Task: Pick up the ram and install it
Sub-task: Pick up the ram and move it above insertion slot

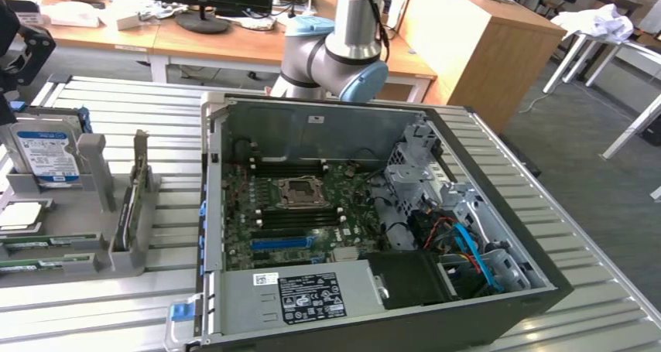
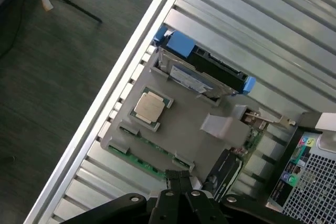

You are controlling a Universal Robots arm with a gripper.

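Gripper (image 2: 181, 176) hangs above the gray parts holder (image 2: 189, 129), jaws pressed together, nothing in them. Ram (image 2: 144, 163) sits in a slot along the holder's rim and is the part closest to the fingertips. In the exterior view it's the green strip (image 1: 29, 244) at the far left, well apart from the motherboard (image 1: 299, 205). My read: this is the approach to the pick, with nothing lifted yet. To do it well, the jaws must spread before any descent. Line them across the stick's thin faces, not end to end. Take it near the middle so it doesn't tilt, and pull straight up out of the slot. Only a thin edge shows above the holder, so the bite looks shallow and slip is a risk. Edges: a dark expansion card (image 2: 226, 169) stands just beside one end of the ram. The CPU (image 2: 150, 107) lies further in on the holder, and the hard drive (image 2: 202, 74) stands at its far side. A finger going down off-line would likely hit the card or the holder wall. The table rim (image 2: 84, 140) runs near the holder, with floor beyond it. Room: free above the holder. The PC case (image 1: 214, 213) wall stands just beside the holder on the exterior view's right, so any sideways travel has to clear that wall.
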